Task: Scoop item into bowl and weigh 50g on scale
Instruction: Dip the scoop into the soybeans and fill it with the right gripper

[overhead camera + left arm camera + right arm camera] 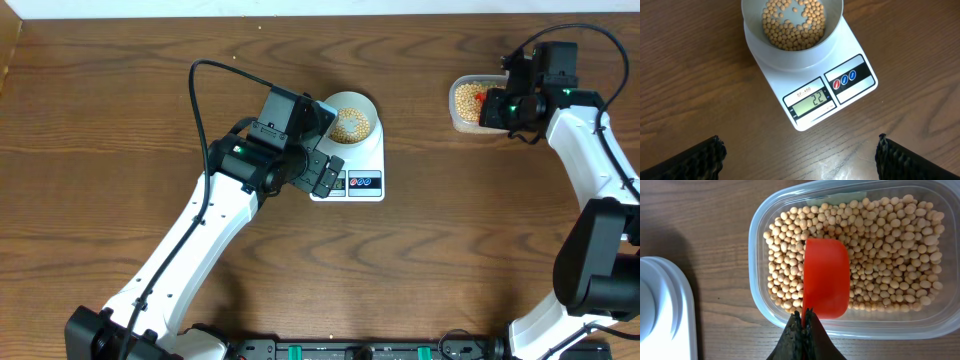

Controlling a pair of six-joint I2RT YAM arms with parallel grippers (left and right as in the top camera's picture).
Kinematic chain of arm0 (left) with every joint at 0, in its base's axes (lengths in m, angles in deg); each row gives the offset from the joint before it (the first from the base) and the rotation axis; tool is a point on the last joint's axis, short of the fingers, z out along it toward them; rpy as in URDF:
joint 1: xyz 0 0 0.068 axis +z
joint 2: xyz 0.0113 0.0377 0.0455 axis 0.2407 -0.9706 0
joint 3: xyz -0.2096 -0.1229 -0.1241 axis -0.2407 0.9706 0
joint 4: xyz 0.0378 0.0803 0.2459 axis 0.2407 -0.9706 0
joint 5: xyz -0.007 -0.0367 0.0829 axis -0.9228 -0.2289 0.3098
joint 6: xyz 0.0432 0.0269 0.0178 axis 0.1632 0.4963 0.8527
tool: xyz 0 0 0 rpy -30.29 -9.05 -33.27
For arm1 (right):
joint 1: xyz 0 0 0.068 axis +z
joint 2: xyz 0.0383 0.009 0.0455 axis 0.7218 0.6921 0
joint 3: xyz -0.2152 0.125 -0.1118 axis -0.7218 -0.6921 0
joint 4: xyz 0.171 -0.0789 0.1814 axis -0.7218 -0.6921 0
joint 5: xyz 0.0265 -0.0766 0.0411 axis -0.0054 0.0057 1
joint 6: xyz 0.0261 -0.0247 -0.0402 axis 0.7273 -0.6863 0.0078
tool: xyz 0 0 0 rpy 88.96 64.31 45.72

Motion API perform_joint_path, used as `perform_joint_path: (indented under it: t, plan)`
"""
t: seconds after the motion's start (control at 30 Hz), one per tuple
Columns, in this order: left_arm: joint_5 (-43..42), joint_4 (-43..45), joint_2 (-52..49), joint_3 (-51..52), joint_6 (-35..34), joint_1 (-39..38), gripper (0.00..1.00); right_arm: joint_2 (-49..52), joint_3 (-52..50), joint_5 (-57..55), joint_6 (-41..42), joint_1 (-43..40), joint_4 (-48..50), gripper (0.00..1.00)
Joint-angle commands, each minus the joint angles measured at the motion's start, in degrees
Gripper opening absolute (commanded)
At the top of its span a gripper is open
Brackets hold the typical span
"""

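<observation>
Underneath, brown wood-grain table carries scale and tub.

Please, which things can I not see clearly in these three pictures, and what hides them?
- Overhead: the display of the scale, covered by the left gripper and too small to read.
- Overhead: the red scoop, mostly hidden under the right gripper.
- Left wrist: the far rim of the bowl, cut off by the top edge.
- Right wrist: the right end of the tub, cut off by the right edge.

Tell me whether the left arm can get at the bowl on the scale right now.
Probably yes: the left gripper hangs open just short of the scale, the bowl lies straight ahead, and nothing stands between them.
</observation>
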Motion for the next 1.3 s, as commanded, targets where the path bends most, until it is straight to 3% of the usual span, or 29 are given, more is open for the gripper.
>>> perform_joint_path:
  t: [0.0,0.83,1.27]
  plan:
    - [-0.1,-0.2,-0.3,0.0,0.3,0.2,0.98,0.7,-0.5,3.9,1.3,-0.9,-0.3,0.01]
    - [-0.1,-0.2,-0.3,0.0,0.3,0.2,0.98,0.7,-2.6,13.3,1.0,-7.7,-0.3,0.01]
    - [-0.1,-0.2,-0.3,0.0,0.3,0.2,0.98,0.7,-2.7,25.4,-0.4,-12.7,-0.2,0.01]
